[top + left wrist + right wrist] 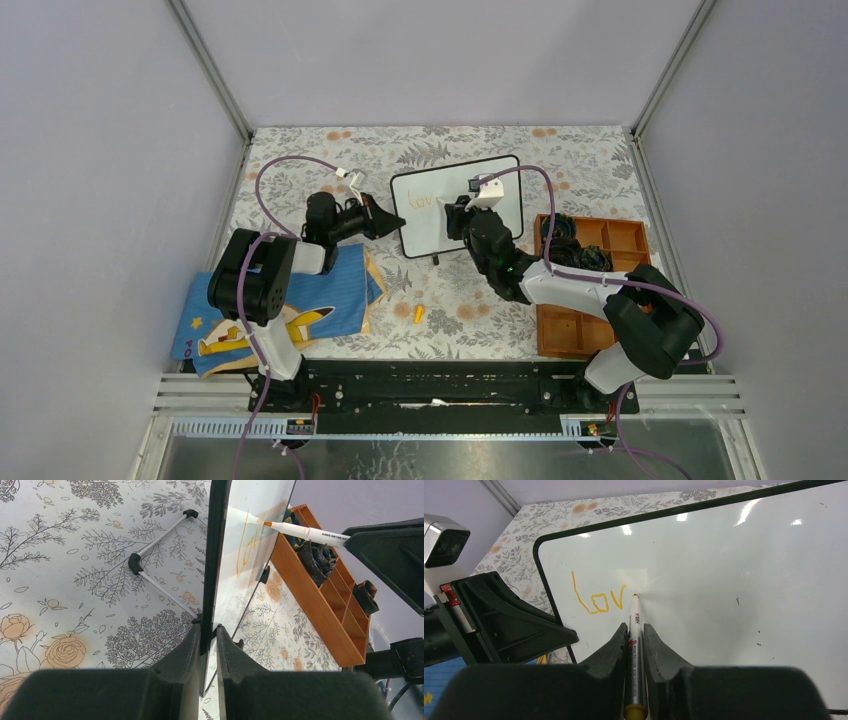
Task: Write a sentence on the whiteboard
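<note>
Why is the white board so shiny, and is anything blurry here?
Right wrist: bright glare spots the whiteboard near its top edge, orange letters sharp. Left wrist: whiteboard mirrors the marker tip. Top external: letters small but readable.

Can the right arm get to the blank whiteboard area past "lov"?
Probably yes. The right gripper holds the marker with its tip just after the letters; the whiteboard beyond is bare, and the left gripper clamps only its edge.

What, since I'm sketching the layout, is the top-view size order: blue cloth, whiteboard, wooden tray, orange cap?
1. blue cloth, though partly hidden.
2. wooden tray and whiteboard: close; the board stands tilted, so unranked.
3. orange cap.
</note>
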`<act>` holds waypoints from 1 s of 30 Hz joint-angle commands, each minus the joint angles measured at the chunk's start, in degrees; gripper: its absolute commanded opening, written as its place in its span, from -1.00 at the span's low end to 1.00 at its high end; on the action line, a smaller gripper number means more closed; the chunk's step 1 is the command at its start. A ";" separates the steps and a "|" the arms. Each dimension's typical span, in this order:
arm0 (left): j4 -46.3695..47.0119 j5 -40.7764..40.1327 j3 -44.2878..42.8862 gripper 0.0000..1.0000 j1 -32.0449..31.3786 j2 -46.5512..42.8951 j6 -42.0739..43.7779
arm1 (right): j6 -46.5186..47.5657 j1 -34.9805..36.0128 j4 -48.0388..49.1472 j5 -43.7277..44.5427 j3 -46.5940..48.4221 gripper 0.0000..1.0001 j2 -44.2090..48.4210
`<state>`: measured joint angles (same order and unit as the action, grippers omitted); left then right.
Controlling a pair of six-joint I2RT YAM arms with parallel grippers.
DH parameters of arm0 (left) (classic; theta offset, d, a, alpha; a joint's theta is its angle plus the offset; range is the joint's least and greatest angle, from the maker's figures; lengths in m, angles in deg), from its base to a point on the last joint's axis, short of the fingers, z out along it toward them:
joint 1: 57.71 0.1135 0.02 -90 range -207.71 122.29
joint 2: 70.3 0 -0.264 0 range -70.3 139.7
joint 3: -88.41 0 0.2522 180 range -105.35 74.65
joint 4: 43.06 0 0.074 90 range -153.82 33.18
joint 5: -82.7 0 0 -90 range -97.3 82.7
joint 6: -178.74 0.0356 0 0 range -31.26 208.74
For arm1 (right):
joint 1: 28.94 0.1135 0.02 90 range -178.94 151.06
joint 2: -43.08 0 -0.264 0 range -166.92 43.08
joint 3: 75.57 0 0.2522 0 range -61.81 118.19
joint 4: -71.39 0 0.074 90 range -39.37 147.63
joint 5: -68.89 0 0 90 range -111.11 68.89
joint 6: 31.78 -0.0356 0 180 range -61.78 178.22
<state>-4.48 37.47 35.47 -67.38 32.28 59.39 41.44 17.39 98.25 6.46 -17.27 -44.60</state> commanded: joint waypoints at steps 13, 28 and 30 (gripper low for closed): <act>-3.03 -0.84 -0.13 -1.00 -0.41 -0.41 1.92 | 1.83 -1.65 1.18 4.17 3.81 -1.00 0.43; -3.16 -0.84 -0.22 -1.00 -0.48 -0.31 1.92 | 1.17 -1.68 0.82 -0.60 4.45 -1.00 -0.67; -3.18 -0.84 -0.24 -1.00 -0.52 -0.34 1.92 | 0.75 -1.68 0.57 -1.20 4.36 -1.00 -0.74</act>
<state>-4.55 37.51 35.47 -67.80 32.28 59.39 42.76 16.25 98.03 7.05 -14.76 -44.95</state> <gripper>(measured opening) 0.181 0.188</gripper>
